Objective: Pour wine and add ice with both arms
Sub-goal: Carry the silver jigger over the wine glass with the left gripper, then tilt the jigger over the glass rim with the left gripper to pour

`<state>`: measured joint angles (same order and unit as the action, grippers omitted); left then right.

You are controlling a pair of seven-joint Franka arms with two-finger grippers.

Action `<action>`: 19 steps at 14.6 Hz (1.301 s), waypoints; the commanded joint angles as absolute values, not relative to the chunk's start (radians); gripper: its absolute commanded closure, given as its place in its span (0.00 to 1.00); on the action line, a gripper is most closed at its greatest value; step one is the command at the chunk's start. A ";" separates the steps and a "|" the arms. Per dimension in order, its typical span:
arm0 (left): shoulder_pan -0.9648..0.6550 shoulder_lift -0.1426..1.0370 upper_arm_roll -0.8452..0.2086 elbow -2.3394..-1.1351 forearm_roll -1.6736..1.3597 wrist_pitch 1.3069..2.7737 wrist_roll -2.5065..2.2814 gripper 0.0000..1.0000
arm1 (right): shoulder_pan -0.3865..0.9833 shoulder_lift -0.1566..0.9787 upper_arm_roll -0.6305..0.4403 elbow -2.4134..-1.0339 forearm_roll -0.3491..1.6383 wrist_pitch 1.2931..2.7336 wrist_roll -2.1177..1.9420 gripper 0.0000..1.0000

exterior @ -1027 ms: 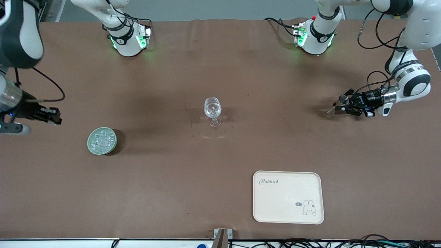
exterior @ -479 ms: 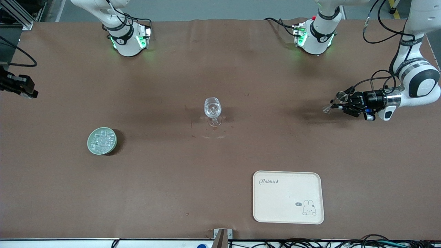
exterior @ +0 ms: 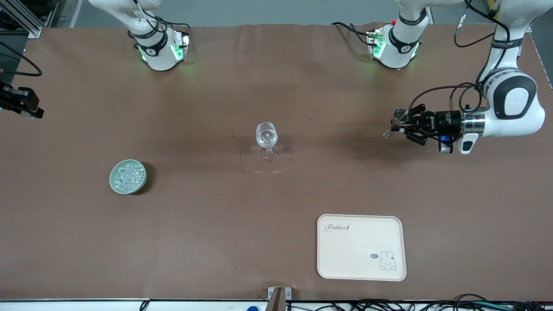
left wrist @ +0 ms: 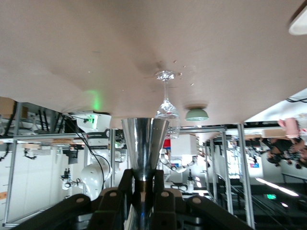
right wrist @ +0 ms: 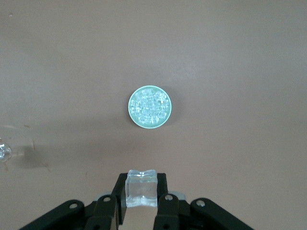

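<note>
A clear stemmed wine glass (exterior: pixel 266 138) stands mid-table. My left gripper (exterior: pixel 399 125) is shut on the silvery hourglass jigger (exterior: pixel 394 125), holding it tilted above the table toward the left arm's end. The left wrist view shows the jigger (left wrist: pixel 144 148) pinched at its waist, with the glass (left wrist: pixel 165 103) and the dish (left wrist: pixel 197 114) farther off. My right gripper (exterior: pixel 32 110) is at the right arm's end of the table, in the air. In the right wrist view it (right wrist: pixel 141 194) is shut on a clear ice cube (right wrist: pixel 141 188). The pale-green dish (exterior: pixel 128 176) holds a heap of ice cubes (right wrist: pixel 149 106).
A cream rabbit-printed tray (exterior: pixel 361 247) lies nearer to the front camera than the glass, toward the left arm's end. Both arm bases (exterior: pixel 159 47) (exterior: pixel 395 45) stand along the table's back edge. The glass's foot shows in the right wrist view (right wrist: pixel 4 152).
The left gripper has carried the jigger toward the wine glass. The right gripper has moved away from the dish toward the table's end and now holds nearly still.
</note>
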<state>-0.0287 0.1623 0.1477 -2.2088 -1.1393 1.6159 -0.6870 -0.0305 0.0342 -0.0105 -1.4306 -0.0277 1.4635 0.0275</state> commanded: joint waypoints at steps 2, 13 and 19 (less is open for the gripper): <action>-0.025 0.103 -0.044 -2.229 -1.124 1.750 -0.788 0.99 | -0.032 0.008 -0.011 -1.491 -0.038 1.540 0.032 0.98; -0.038 0.248 -0.495 -2.080 -1.138 2.239 -1.094 0.99 | -0.028 -0.032 -0.011 -1.545 -0.040 1.562 0.021 0.99; -0.066 0.379 -0.581 -1.955 -0.979 2.373 -1.230 0.99 | -0.022 -0.031 -0.008 -1.543 -0.040 1.554 0.023 0.99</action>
